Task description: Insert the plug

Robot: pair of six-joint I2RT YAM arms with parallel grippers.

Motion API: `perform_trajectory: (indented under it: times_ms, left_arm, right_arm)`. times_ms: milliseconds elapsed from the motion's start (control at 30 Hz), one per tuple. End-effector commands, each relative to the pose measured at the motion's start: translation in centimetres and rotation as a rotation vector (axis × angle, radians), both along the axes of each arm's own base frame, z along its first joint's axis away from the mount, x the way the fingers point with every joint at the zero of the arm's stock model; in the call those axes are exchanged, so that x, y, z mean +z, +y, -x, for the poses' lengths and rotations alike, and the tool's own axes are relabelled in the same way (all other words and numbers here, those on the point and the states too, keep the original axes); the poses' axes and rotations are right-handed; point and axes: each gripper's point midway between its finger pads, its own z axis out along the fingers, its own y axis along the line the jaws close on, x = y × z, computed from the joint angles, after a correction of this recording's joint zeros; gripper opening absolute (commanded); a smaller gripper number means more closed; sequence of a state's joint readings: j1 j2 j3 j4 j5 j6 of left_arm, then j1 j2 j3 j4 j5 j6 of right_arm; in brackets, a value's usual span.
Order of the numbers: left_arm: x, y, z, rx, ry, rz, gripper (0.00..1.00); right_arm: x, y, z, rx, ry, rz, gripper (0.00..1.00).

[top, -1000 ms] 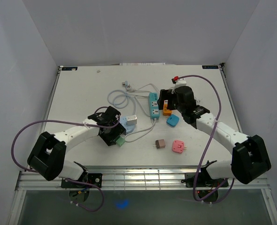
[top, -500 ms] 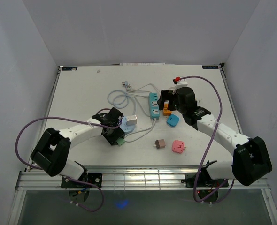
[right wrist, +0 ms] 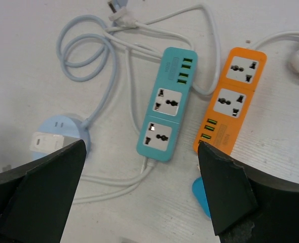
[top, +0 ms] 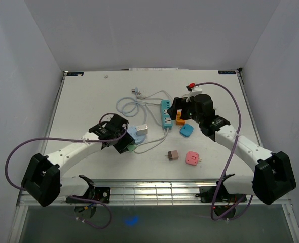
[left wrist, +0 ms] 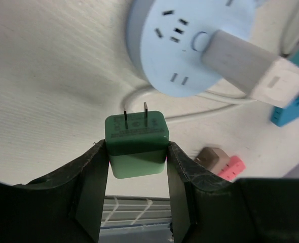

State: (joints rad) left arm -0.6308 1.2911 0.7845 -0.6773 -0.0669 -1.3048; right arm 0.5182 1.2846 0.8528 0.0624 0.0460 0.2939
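My left gripper (left wrist: 137, 162) is shut on a green plug (left wrist: 137, 143), its two prongs pointing at the table just short of the round light-blue socket (left wrist: 187, 48). A white adapter (left wrist: 253, 63) is plugged into that socket. In the top view the green plug (top: 132, 148) sits at the left gripper (top: 125, 144), beside the round socket (top: 136, 132). My right gripper (right wrist: 142, 197) is open and empty above the teal power strip (right wrist: 167, 104) and the orange power strip (right wrist: 230, 98); in the top view it (top: 182, 109) hovers over both strips.
A blue plug (top: 185, 130), a brown plug (top: 173, 155) and a pink plug (top: 192, 158) lie on the table right of centre. White cables (top: 139, 104) loop behind the strips.
My left arm has swung its elbow out to the left and lifted the green plug slightly towards the round socket. The right gripper has hardly moved.
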Motion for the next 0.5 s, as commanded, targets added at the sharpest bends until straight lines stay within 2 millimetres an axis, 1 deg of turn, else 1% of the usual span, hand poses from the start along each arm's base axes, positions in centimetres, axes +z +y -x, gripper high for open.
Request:
perform_trajectory:
  times_ms: [0,33,67,100,133,167,200,233,267,300,333,367,400,467]
  left_arm:
    - [5.2,-1.6,-1.8,0.026,-0.127,0.120,0.33]
    - [5.8,-1.7,-2.1,0.038,-0.144,0.132,0.33]
    - [6.5,-1.8,-2.5,0.058,-0.159,0.153,0.33]
    - [7.6,-2.1,-3.0,0.069,-0.192,0.184,0.33]
    - [8.1,-2.4,-3.2,0.073,-0.198,0.211,0.34]
    - [8.6,-2.4,-3.7,0.097,-0.204,0.240,0.33]
    - [9.5,-2.8,-4.4,0.103,-0.230,0.282,0.34]
    - [9.7,-2.8,-4.6,0.112,-0.233,0.311,0.34]
    - [10.1,-3.0,-4.8,0.114,-0.214,0.370,0.33]
    - [11.0,-3.3,-5.6,0.125,-0.237,0.422,0.33]
    - [11.2,-3.4,-5.8,0.127,-0.238,0.453,0.33]
    - [11.0,-2.6,-6.5,0.157,-0.233,0.475,0.32]
    - [11.7,-3.2,-6.7,0.145,-0.225,0.538,0.31]
    - [12.2,-3.0,-7.5,0.152,-0.234,0.579,0.31]
  right_arm:
    - [3.7,2.2,1.8,0.108,-0.033,-0.167,0.95]
    - [4.3,2.5,2.4,0.123,-0.029,-0.203,0.94]
    - [4.1,2.7,3.0,0.130,-0.006,-0.234,0.91]
    - [4.4,3.1,3.6,0.137,0.023,-0.291,0.91]
    - [5.4,3.7,4.4,0.176,0.016,-0.340,0.90]
    - [5.1,3.9,5.0,0.182,0.040,-0.365,0.87]
    - [5.3,4.2,5.4,0.194,0.051,-0.391,0.87]
    - [6.2,4.6,5.9,0.218,0.042,-0.436,0.86]
    - [6.1,4.9,6.3,0.223,0.051,-0.447,0.86]
    - [5.9,5.4,6.8,0.238,0.062,-0.454,0.85]
    - [6.0,5.8,7.1,0.247,0.064,-0.464,0.85]
    - [6.1,6.2,7.3,0.256,0.064,-0.469,0.84]
    - [6.2,7.1,8.1,0.278,0.072,-0.472,0.83]
    - [6.2,8.1,8.5,0.289,0.069,-0.473,0.82]
